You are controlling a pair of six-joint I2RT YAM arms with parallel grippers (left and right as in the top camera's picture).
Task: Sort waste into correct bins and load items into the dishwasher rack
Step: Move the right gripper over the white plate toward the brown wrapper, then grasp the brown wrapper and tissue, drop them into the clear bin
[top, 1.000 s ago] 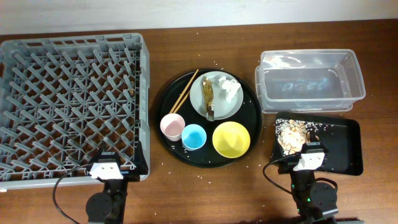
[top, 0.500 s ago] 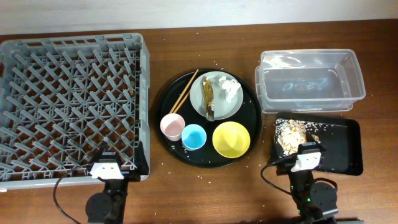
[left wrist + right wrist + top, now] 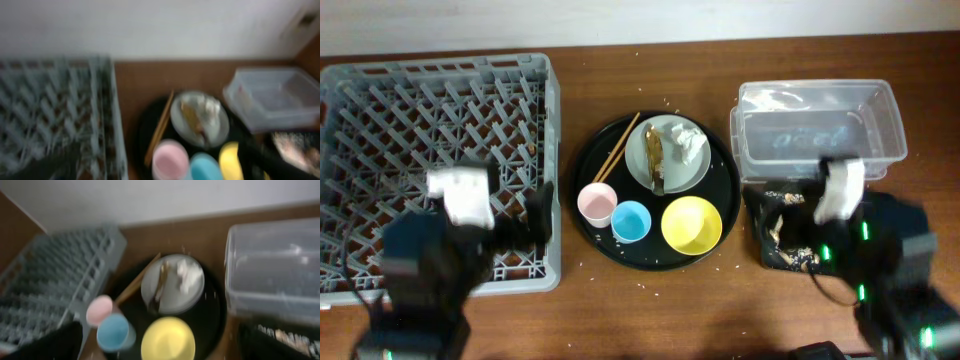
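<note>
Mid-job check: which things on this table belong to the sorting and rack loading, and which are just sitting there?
Job: rack, tub, black bin tray, scraps, napkin, wrapper, plate, bowl, pink cup, blue cup, chopsticks.

Just there: round tray, table.

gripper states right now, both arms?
Left gripper: open.
Right gripper: open.

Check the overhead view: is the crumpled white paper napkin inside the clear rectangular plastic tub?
No, the crumpled white paper napkin lies on the pale grey-green round plate, apart from the clear rectangular plastic tub.
</note>
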